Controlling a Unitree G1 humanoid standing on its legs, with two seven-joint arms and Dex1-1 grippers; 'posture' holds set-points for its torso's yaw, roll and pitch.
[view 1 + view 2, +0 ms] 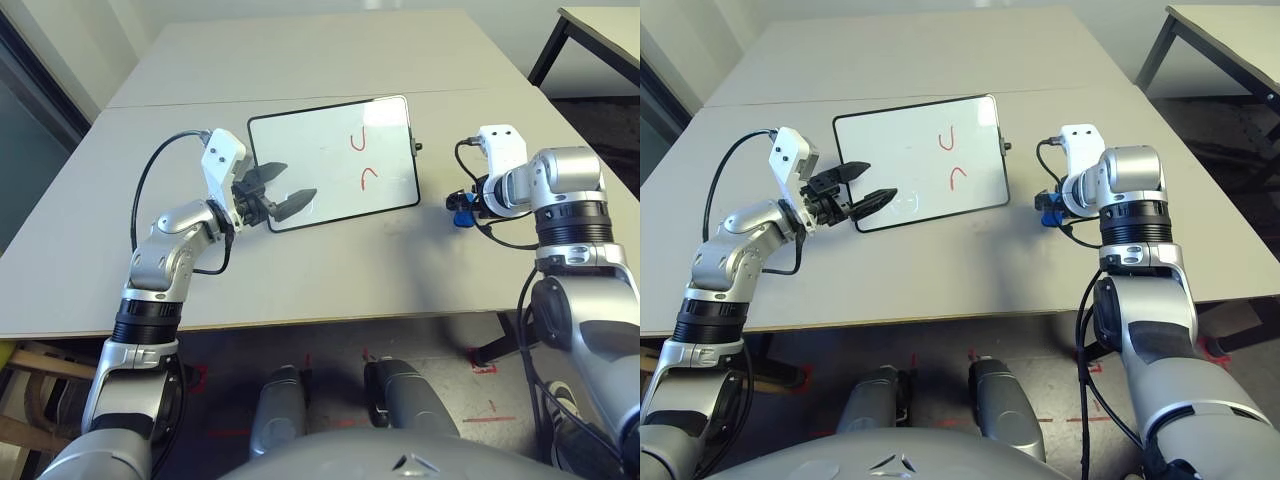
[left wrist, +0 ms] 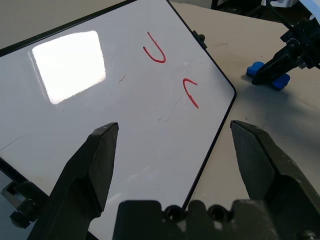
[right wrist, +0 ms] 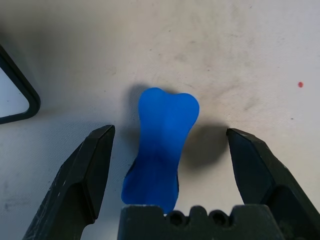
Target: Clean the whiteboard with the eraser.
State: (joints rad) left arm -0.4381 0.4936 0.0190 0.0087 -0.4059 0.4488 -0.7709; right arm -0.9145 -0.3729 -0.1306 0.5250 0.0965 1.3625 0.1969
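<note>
- Large pale grey table (image 1: 330,270) with a matt top, spread under both pincers, carrying all things of the task.
- Rectangular white glossy whiteboard (image 1: 320,150) with thin black frame and rounded corners, flat on the table, directly under and ahead of the left pincer (image 1: 282,190); well to the left of the right pincer (image 1: 462,208), apart from it.
- Two short red marker squiggles (image 1: 362,158) on the whiteboard, on the half far from the left pincer, toward the side of the right pincer.
- Small black side knob (image 1: 417,147) on the whiteboard edge that faces the right pincer.
- Left pincer: two black fingers (image 2: 97,165) spread wide apart, empty, held nearly level over the near left corner of the whiteboard, pointing across it toward the right pincer.
- Right pincer: fingers (image 3: 90,175) spread wide, holding nothing, pointing steeply down at the table just beside the right edge of the whiteboard.
- Small bright blue bone-shaped eraser (image 3: 160,150), narrower at the middle, lying on the table between the two fingers of the right pincer, a clear gap on each side, touching neither finger; apart from the whiteboard corner.
</note>
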